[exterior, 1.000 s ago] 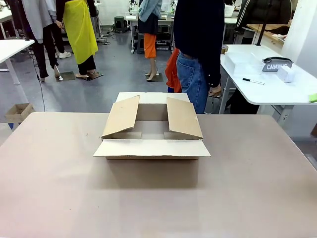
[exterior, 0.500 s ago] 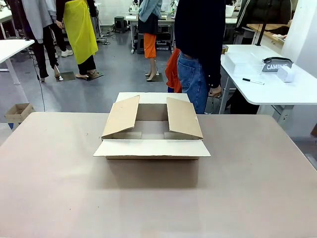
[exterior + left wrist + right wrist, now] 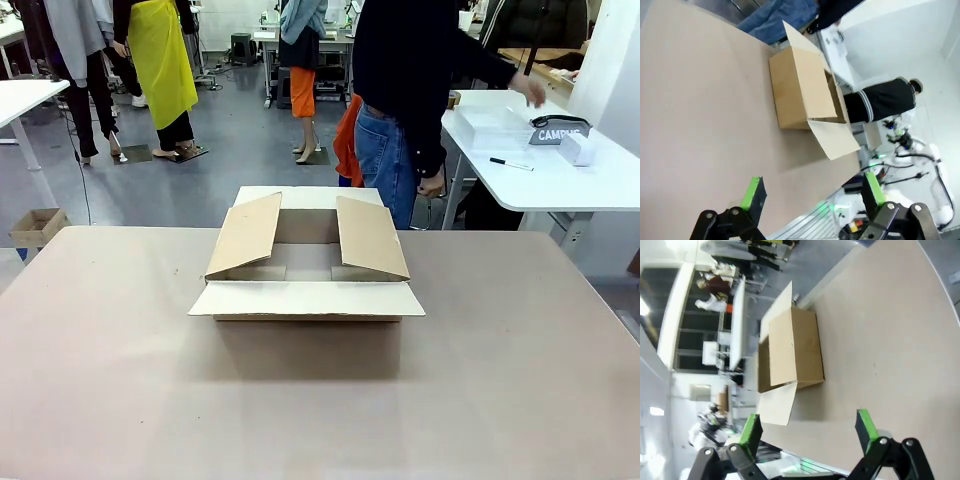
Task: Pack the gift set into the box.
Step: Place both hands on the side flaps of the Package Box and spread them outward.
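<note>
Brown box [image 3: 305, 345], one, its four flaps open, on the table [image 3: 120, 380]; left jaws and right jaws spread wide.

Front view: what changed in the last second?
The person has swung one arm out toward the white side table, and the hand is now above it. Nothing was visibly taken hold of or let go. The box stays put on the brown table, its four flaps open as before.
</note>
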{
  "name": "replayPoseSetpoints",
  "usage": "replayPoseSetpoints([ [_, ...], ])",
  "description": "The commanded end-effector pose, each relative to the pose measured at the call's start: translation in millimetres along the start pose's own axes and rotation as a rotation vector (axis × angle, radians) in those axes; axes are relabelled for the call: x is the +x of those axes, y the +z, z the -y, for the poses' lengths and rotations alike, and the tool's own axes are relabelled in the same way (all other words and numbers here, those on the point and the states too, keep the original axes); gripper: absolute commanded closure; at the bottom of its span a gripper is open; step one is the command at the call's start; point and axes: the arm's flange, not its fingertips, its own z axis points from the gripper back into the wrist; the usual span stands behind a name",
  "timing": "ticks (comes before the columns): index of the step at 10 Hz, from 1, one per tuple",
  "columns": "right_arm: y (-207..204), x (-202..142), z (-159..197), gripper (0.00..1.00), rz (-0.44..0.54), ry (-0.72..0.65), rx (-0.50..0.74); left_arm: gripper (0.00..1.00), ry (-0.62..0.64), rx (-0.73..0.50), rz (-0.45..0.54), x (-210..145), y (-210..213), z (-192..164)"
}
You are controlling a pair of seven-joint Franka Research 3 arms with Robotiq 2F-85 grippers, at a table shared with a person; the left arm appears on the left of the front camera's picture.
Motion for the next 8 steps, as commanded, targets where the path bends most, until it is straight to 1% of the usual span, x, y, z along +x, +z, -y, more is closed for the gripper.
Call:
replayPoseSetpoints([
  [1, -63, -23, -92, 0.0, -0.022, 0.262, -0.181, 0.0, -0.213, 0.134, -0.139, 19, -71, 97],
  [2, -104, -37, -135, 0.0, -0.023, 0.375, -0.26, 0.0, -0.294, 0.27, -0.249, 30, -121, 142],
  [3, -152, -61, -173, 0.0, -0.046, 0.5, -0.323, 0.0, -0.378, 0.359, -0.366, 37, -176, 182],
  [4, -199, -91, -200, 0.0, -0.079, 0.609, -0.349, 0.0, -0.459, 0.418, -0.469, 38, -230, 216],
  [5, -236, -126, -217, 0.0, -0.068, 0.72, -0.348, 0.0, -0.527, 0.51, -0.518, 34, -280, 244],
  [6, -247, -151, -220, 0.0, -0.027, 0.817, -0.339, 0.0, -0.55, 0.566, -0.531, 36, -306, 256],
  [7, -246, -162, -213, 0.0, 0.06, 0.886, -0.366, 0.0, -0.515, 0.6, -0.544, 41, -316, 257],
  [8, -233, -158, -236, 0.0, -0.113, 0.777, -0.345, 0.0, -0.551, 0.459, -0.502, -9, -305, 275],
])
